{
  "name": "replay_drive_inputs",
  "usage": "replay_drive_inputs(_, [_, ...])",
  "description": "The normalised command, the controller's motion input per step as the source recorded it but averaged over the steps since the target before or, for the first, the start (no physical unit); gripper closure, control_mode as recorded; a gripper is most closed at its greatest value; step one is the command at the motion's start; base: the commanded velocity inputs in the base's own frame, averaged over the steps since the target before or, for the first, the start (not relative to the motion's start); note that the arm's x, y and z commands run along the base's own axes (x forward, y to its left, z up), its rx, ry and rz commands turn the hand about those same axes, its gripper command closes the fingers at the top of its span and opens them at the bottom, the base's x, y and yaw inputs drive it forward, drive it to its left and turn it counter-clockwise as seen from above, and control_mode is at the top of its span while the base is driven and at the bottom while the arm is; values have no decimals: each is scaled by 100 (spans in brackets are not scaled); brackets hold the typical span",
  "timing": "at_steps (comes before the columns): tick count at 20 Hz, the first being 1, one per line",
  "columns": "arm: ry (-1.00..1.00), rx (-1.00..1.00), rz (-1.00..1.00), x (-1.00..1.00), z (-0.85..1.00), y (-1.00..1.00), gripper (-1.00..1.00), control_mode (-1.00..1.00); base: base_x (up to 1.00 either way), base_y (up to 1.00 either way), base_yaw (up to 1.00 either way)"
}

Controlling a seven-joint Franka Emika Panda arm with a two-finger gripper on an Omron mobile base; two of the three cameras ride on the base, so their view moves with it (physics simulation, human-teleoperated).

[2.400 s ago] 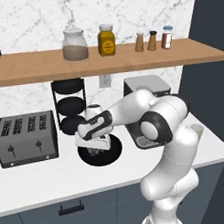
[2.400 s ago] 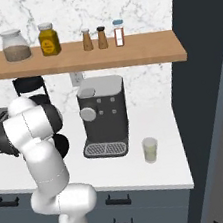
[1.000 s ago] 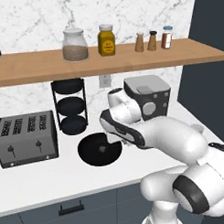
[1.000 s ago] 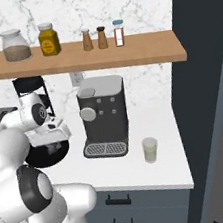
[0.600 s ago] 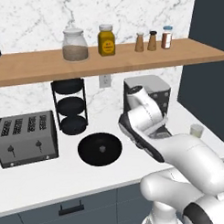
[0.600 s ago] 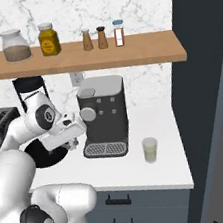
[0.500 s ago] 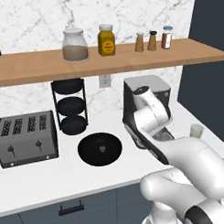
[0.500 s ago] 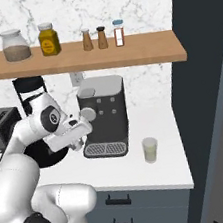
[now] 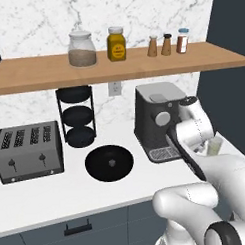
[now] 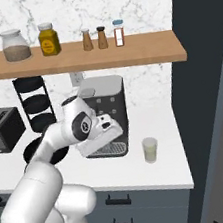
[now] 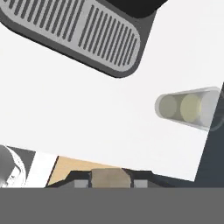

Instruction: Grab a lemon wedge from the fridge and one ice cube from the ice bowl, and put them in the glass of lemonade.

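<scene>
My gripper (image 11: pixel 110 181) is shut on a small pale beige cube, the ice cube (image 11: pixel 110 176), wedged between the fingertips. It hovers in front of the coffee machine (image 10: pixel 103 109), left of the glass of lemonade (image 10: pixel 150 149), a clear tumbler also seen in the hand view (image 11: pixel 188 108) and half hidden behind my arm (image 9: pixel 214 145). The gripper (image 10: pixel 112 129) sits above counter level, apart from the glass. The black ice bowl (image 9: pixel 109 162) lies on the white counter to the left. The dark grey fridge (image 10: pixel 206 69) stands at the right. The lemon wedge is out of view.
A grey toaster (image 9: pixel 28 150) and a black tiered stand (image 9: pixel 77 116) sit at the back left. A wooden shelf (image 9: pixel 117 64) with jars and shakers runs overhead. The machine's drip tray (image 11: pixel 87 35) is close to my hand. The counter edge lies just right of the glass.
The arm has swung right, from over the black bowl to the front of the coffee machine, nearing the glass. The gripper has stayed shut throughout.
</scene>
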Motion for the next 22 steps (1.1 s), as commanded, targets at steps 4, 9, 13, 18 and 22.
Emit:
replay_drive_inputs(4, [12, 0, 0, 39, 0, -100, 100, -100, 0, 0, 0])
replay_drive_inputs(9, [9, 0, 0, 59, 0, -93, 100, -100, 0, 0, 0])
replay_drive_inputs(13, [2, 0, 0, 52, 0, -60, 100, -100, 0, 0, 0])
replay_drive_inputs(18, [3, 0, 0, 49, 0, -35, 100, -100, 0, 0, 0])
replay_drive_inputs(22, [-1, 0, 0, 42, -19, -15, 100, -100, 0, 0, 0])
